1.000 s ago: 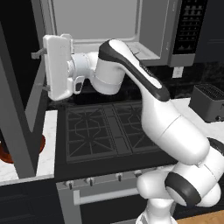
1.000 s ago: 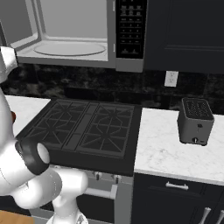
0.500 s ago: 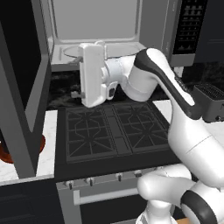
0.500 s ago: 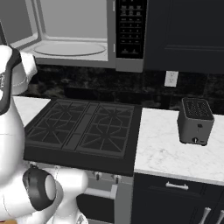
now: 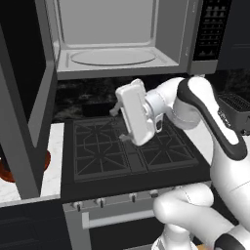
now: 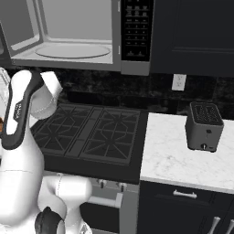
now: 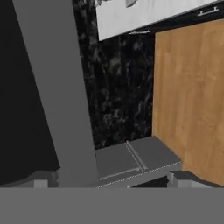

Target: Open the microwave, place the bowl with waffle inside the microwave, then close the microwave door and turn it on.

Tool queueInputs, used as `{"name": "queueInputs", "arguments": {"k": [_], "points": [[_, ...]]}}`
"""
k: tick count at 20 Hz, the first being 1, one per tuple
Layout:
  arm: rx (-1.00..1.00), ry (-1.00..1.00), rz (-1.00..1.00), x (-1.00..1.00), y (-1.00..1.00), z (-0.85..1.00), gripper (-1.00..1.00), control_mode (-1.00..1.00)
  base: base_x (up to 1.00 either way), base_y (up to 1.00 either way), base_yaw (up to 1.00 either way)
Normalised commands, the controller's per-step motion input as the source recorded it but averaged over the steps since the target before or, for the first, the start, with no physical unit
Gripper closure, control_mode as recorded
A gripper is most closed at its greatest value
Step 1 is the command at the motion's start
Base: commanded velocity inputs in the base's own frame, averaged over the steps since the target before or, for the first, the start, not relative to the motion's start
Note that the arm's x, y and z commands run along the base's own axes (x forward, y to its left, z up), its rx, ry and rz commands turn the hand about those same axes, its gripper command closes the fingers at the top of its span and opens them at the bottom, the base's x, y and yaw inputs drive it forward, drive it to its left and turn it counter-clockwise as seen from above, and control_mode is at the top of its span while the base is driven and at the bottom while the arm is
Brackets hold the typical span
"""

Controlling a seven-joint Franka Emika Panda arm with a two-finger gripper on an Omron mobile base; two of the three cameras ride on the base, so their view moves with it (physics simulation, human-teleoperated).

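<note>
- The bowl (image 5: pixel 10 168) is glimpsed as a reddish-brown sliver on the counter at far left, low behind the swung-out door; the waffle cannot be made out, and the bowl is judged not yet picked up.
- The microwave door (image 5: pixel 34 97) is seen swung fully open to the left, so the opening step is judged done.
- The microwave (image 5: pixel 127 39) cavity is shown bare, its turntable unloaded.
- The gripper (image 5: pixel 119 124) is held above the stove (image 5: pixel 132 151); nothing is seen in it, but its spread cannot be told.
- Loading, closing and starting are judged left.
</note>
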Motion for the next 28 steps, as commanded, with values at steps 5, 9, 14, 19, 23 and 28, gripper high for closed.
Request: {"name": "queueInputs", "arguments": {"k": [5, 9, 14, 19, 23, 28], "points": [[-0.35, -0.06, 0.0, 0.01, -0.23, -0.84, -1.0, -1.0, 0.0, 0.0, 0.0], [-0.38, -0.19, -0.04, 0.02, 0.07, -0.69, -1.0, -1.0, 0.0, 0.0, 0.0], [-0.22, -0.18, -0.08, 0.3, 0.29, -0.3, -1.0, -1.0, 0.0, 0.0, 0.0], [-0.02, -0.07, 0.0, 0.66, 0.1, -0.14, -1.0, -1.0, 0.0, 0.0, 0.0], [0.0, -0.03, 0.0, 0.6, 0.32, -0.35, -1.0, -1.0, 0.0, 0.0, 0.0], [-0.05, -0.02, 0.0, 0.55, 0.75, -0.39, -1.0, -1.0, 0.0, 0.0, 0.0]]}}
